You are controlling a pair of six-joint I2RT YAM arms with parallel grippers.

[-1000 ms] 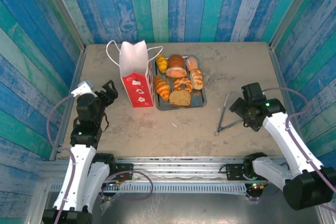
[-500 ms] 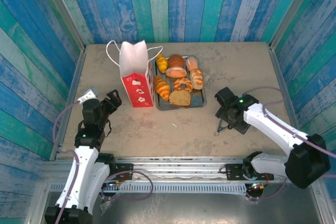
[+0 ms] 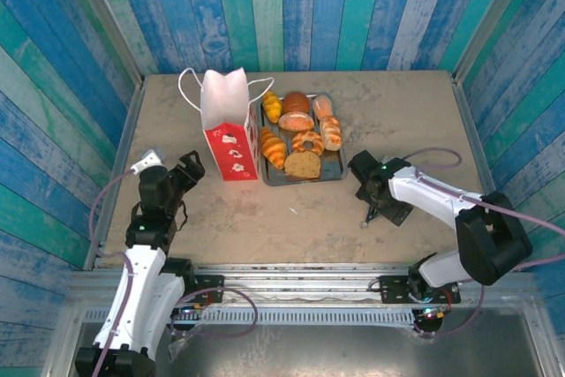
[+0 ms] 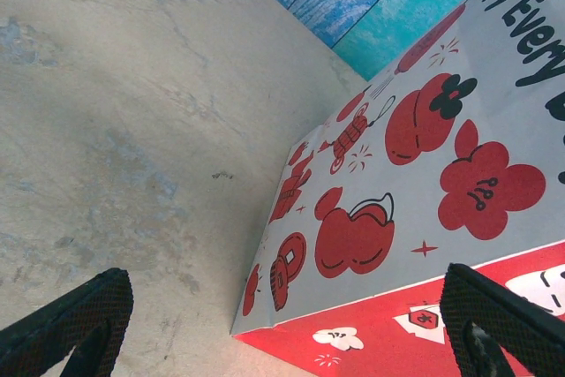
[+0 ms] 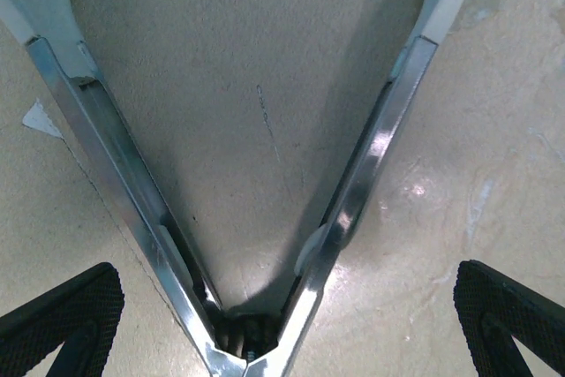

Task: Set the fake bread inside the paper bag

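The fake bread lies as several golden-brown pastries on a grey metal tray at the table's middle back. Left of the tray stands the paper bag, upright, white over a red band; it also shows close in the left wrist view. My left gripper is open, raised above the table, just left of the bag with nothing between its fingers. My right gripper is open, hovering low over metal tongs, its fingertips straddling their hinged end.
The tongs lie flat on the tan tabletop, right of the tray and near the front edge, spread in a V. Painted blue plank walls enclose the table on three sides. Bare tabletop lies between bag and tongs.
My right arm has swung left and down until its gripper came over the tongs. My left arm sank a little toward the table early on, then stayed still.
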